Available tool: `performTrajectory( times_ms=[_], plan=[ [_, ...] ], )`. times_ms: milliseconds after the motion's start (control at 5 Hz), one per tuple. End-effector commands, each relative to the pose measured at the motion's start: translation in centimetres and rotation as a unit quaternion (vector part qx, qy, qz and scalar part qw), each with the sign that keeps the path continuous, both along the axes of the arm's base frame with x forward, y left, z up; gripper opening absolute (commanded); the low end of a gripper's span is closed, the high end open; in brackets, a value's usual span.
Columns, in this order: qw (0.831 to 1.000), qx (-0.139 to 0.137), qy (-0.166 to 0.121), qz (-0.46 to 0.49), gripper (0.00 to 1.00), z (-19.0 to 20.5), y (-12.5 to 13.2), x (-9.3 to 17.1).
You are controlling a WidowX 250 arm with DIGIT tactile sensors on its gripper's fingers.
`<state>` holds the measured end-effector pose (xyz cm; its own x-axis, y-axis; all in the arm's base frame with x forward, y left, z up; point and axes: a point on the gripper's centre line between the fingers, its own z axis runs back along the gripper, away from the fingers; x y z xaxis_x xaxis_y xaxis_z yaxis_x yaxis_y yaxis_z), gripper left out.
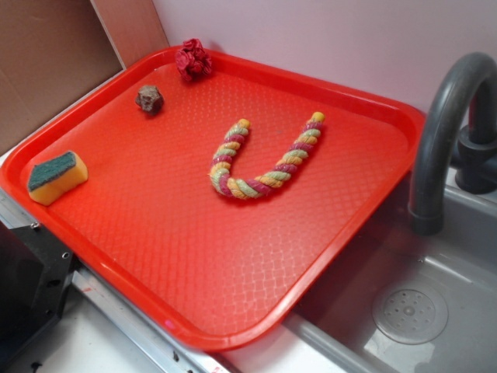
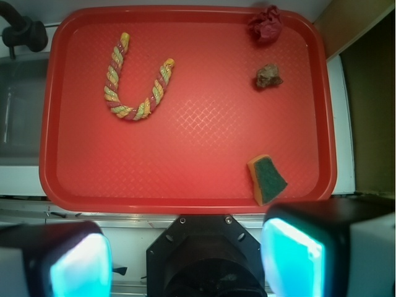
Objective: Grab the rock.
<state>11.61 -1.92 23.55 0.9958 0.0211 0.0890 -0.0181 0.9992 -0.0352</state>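
The rock [image 1: 149, 98] [image 2: 268, 76] is a small lumpy brown-grey stone lying on the red tray [image 1: 233, 256] [image 2: 185, 179] near its far left corner in the exterior view. My gripper [image 2: 185, 260] shows only in the wrist view, high above the tray's near edge and far from the rock. Its two cyan pads [image 2: 291, 257] stand wide apart with nothing between them. The arm does not show in the exterior view.
A dark red ruffled ball [image 1: 193, 60] [image 2: 266, 25] sits in the tray corner beyond the rock. A yellow sponge with green top [image 1: 56, 177] [image 2: 266, 179] and a U-shaped rope [image 1: 260, 159] [image 2: 136, 80] also lie on the tray. A grey faucet [image 1: 450, 116] and sink [image 1: 411, 311] stand beside it.
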Motion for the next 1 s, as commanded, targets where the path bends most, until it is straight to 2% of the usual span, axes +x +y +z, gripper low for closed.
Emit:
performTrajectory(
  times_ms=[0,200,400,600,800],
  plan=[
    [1.000,0.000,0.000,0.000,1.00,0.0,0.0,0.0],
    [0.992,-0.025,-0.026,0.124,1.00,-0.5,1.8,1.8],
    [0.967,-0.027,-0.063,0.245,1.00,-1.2,3.3,3.3],
    [0.928,0.026,-0.089,0.361,1.00,-3.1,5.6,4.7],
    [0.887,0.066,-0.105,0.444,1.00,-6.2,8.2,7.3]
  ],
)
